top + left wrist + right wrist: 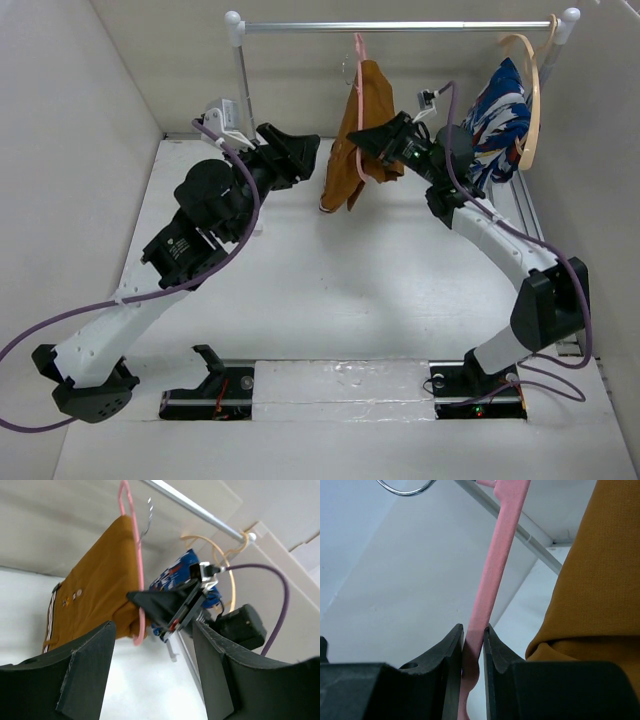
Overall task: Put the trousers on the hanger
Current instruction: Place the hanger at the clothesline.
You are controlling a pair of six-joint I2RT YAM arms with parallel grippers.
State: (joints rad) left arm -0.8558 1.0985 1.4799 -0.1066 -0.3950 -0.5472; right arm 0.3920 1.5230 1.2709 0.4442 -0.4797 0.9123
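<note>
so the trousers (372, 100) hang long-ways down off the hanger (495, 570) in front of the rail (400, 26) at 12 o'clock, right gripper (474, 635) pinching the hanger's pink wire from 3 o'clock, left gripper (308, 152) spread and empty just beside them at 9 o'clock

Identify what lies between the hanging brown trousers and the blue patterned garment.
In the top view, the right gripper, shut on the pink hanger, and its wrist lie between the trousers and the patterned garment.
</note>
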